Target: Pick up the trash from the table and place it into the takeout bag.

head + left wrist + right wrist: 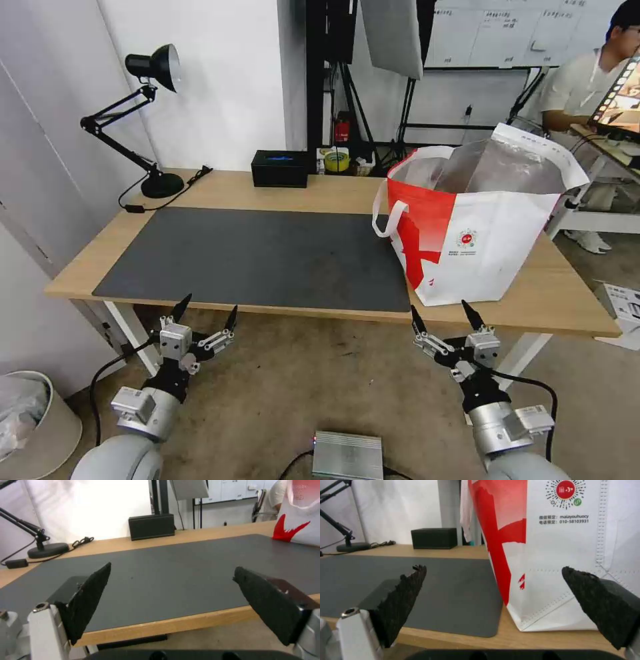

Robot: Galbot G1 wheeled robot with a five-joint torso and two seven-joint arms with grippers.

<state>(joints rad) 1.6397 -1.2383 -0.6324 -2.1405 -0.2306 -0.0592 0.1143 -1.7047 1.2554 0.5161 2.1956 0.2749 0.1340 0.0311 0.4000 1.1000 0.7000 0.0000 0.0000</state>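
Takeout bag (477, 227) upright, mouth upward, on table (267, 190); left gripper (207, 308) and right gripper (443, 312) wide apart, empty, in front of the near edge.

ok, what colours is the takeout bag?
The takeout bag is white with red panels and a silver foil lining; the head view shows it best.

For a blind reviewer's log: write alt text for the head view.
A white-and-red takeout bag stands open on the right of a light-wood table, beside a dark grey mat. Both the left gripper and right gripper hover open before the near edge. A black desk lamp and black box sit behind.
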